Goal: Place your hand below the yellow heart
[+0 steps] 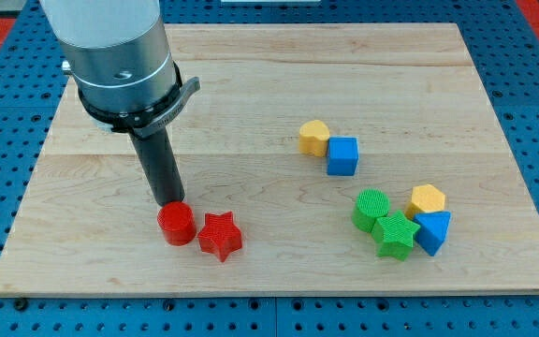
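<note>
My tip (168, 202) sits at the left of the board, touching the upper edge of a red cylinder (176, 225). A red star (220, 235) lies just to the right of the cylinder. One yellow block (314, 138), rounded and possibly the heart, sits far to the upper right of my tip, against a blue cube (342, 155). A second yellow block (426, 200), more angular, lies at the lower right. The two yellow shapes are hard to tell apart at this size.
A green cylinder (372, 209), a green star (396, 234) and a blue triangle (433, 231) cluster with the second yellow block at the lower right. The wooden board (251, 84) ends in edges all round, on a blue pegboard.
</note>
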